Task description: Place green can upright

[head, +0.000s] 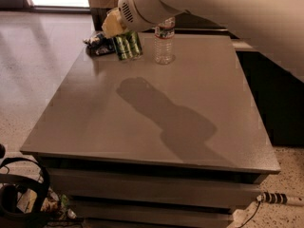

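Lifting step: the gripper (115, 26), at the table's (71, 120) 11 o'clock, seems clamped on the can (128, 46), bottle (164, 44) at 3 o'clock. Next: lift it further.

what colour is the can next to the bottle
Green with pale markings, in the camera view; the gripper is at the top of the can.

1. The gripper (113, 26), upper left of the frame, just above the green can (127, 46): pale cream-yellow.
2. The green can: green, pale markings.
3. The bottle (164, 45): clear.
4. The table (142, 137): plain grey.
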